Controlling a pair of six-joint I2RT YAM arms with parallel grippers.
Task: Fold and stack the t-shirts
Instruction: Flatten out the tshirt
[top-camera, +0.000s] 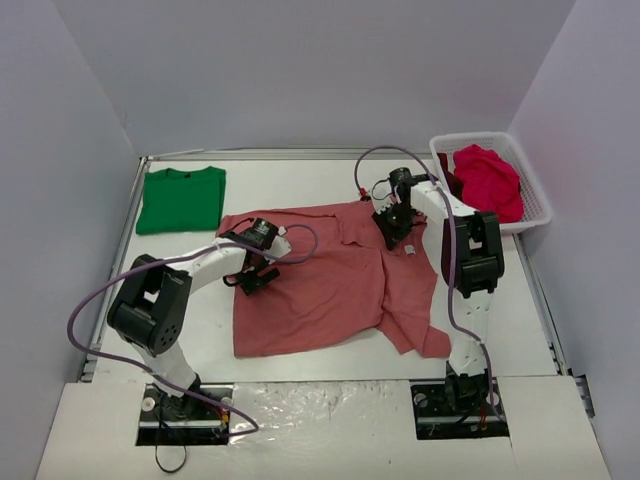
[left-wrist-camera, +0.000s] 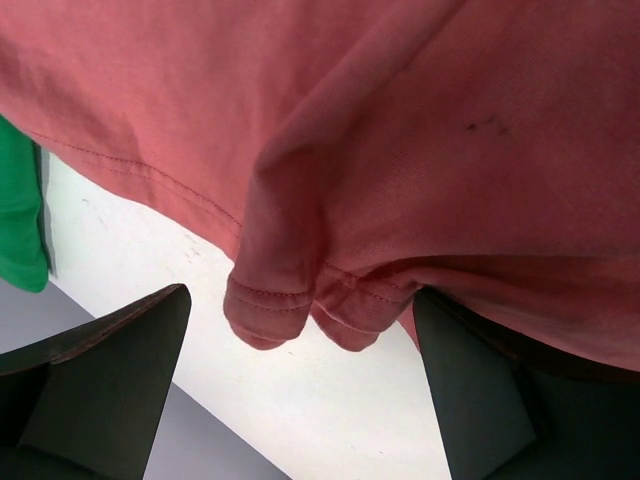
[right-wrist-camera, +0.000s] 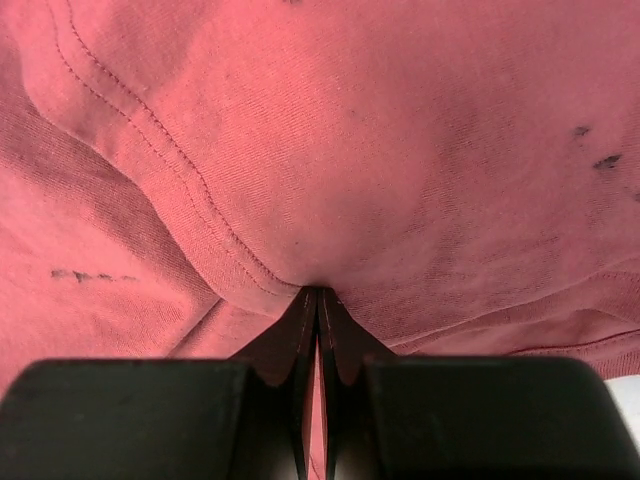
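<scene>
Seen from above, the claw tips are too small to read; only the wrist views tell their state. The left claw (left-wrist-camera: 300, 305) is released, its dark fingers wide apart on both sides of a bunched, stitched hem of the pink tee (top-camera: 330, 280). The right claw (right-wrist-camera: 317, 293) is clenched on a fold of the same soft cloth. The tee lies wrinkled mid-surface (top-camera: 290, 185). A folded green tee (top-camera: 180, 200) lies far left, and crimson tees (top-camera: 488, 182) are heaped in a lattice basket (top-camera: 535, 192).
</scene>
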